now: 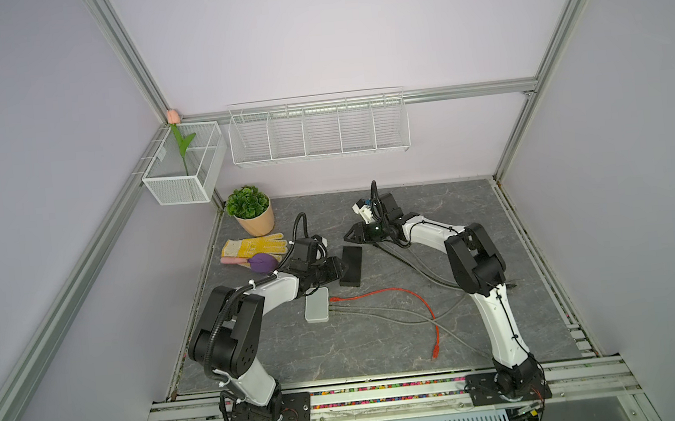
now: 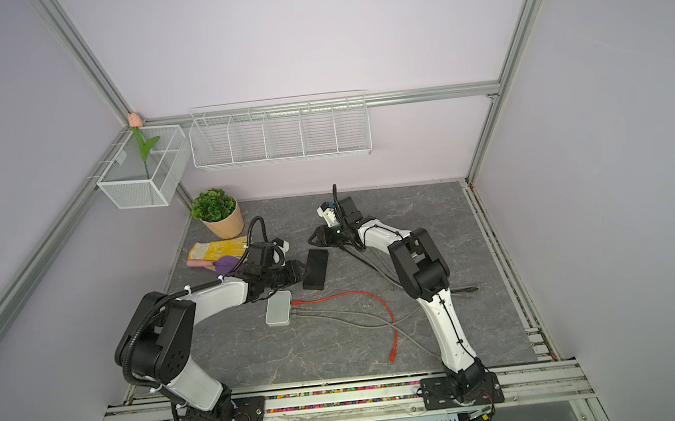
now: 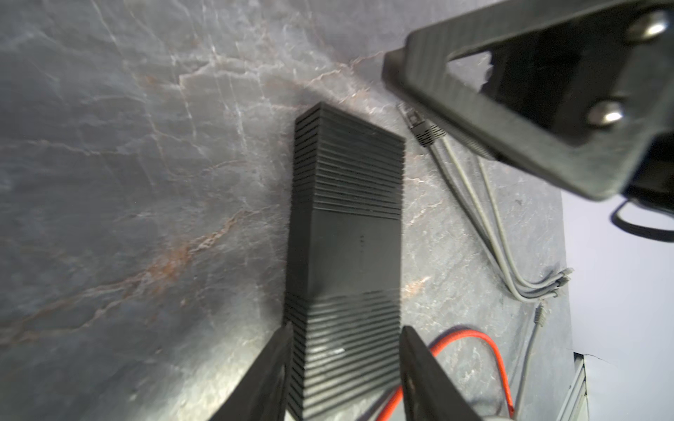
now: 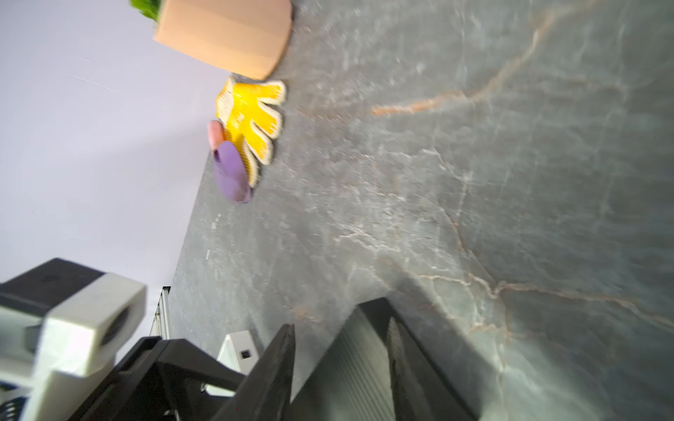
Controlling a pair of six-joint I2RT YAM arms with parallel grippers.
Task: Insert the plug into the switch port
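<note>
Switch [image 3: 346, 237]: matt black ribbed plastic. Tabletop [image 1: 360, 351]: smooth veined stone-look, slight sheen. Glove [image 4: 251, 120]: knit cloth.

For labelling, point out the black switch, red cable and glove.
black switch [image 1: 353, 265], in a top view, top face
red cable [image 1: 376, 291], in a top view, straight stretch
glove [image 1: 249, 246], in a top view, palm

surface: grey marbled tabletop [image 1: 340, 357].
middle: black switch [image 1: 352, 265] lay near white box [image 1: 317, 305].
cables: red cable [image 1: 401, 291], grey cables [image 1: 378, 314] reached white box.
far left: potted plant [image 1: 253, 214] stood, yellow glove [image 1: 247, 246] lay.
</note>
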